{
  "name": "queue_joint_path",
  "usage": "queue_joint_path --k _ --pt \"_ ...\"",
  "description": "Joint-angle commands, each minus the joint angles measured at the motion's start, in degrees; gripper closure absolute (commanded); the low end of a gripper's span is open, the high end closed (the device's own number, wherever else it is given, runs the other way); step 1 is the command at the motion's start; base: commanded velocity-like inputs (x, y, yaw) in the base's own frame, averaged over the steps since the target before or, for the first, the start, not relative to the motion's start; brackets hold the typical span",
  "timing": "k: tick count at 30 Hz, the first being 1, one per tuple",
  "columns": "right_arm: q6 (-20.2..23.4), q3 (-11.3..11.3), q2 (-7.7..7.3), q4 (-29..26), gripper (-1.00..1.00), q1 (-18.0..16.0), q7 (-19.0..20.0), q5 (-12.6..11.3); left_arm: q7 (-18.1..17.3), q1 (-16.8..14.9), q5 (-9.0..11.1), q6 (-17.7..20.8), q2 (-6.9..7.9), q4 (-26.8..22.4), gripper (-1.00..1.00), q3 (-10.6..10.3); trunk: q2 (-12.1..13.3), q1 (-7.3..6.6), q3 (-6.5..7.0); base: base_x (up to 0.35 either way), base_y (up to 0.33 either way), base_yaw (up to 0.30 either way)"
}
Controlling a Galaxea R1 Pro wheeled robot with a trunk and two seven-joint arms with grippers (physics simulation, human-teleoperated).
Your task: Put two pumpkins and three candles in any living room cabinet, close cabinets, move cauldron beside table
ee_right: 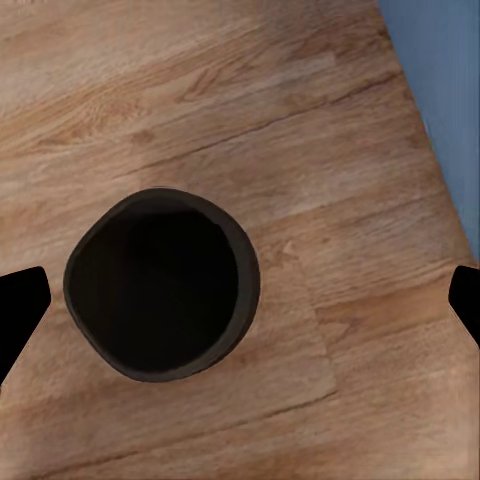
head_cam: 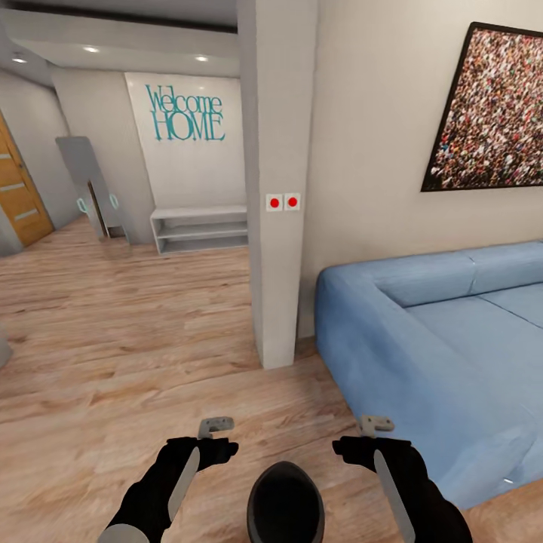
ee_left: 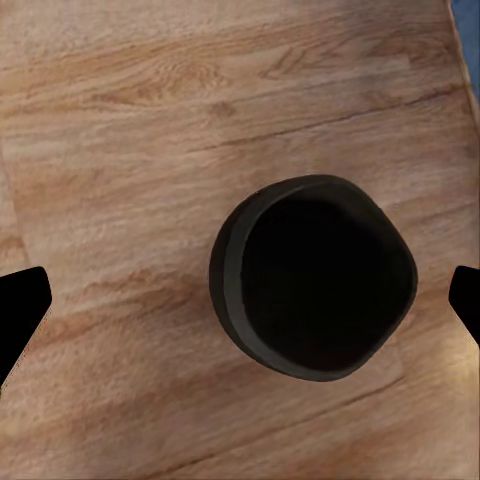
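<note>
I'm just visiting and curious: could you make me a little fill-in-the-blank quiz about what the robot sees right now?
1. The black cauldron stands on the wooden ____.
2. The sofa beside the robot is ____ in colour.
3. The teal lettering on the far wall reads "Welcome ____".
4. On the pillar sit two ____ round buttons.

Missing words: floor; blue; HOME; red

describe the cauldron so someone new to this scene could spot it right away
Start at the blue sofa on the right and the white pillar beside it. On the wooden floor in front of these, between the left gripper and right gripper, sits the cauldron. It is the only round, dark, open-topped pot there.
</note>
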Motion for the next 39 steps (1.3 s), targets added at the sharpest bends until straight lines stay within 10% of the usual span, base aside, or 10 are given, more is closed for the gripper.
queue_joint_path --k 1,16,39 --pt "0.22 0.0 0.01 -0.08 -1.0 -0.03 -0.26 -0.5 0.19 -0.02 0.57 0.29 0.01 -0.07 -1.0 -0.04 -0.03 0.03 -0.06 0.325 -0.005 0.0" --pt "0.22 0.17 0.02 0.14 -1.0 -0.03 -0.1 -0.31 0.19 -0.01 0.52 0.29 0.01 -0.14 -1.0 -0.04 -0.03 0.03 -0.06 0.293 -0.039 0.0" --pt "0.22 0.1 0.02 0.14 -1.0 -0.03 -0.1 -0.47 0.11 -0.01 0.52 0.29 0.08 -0.42 -1.0 -0.04 -0.03 0.03 0.53 -0.032 0.038 -0.076"
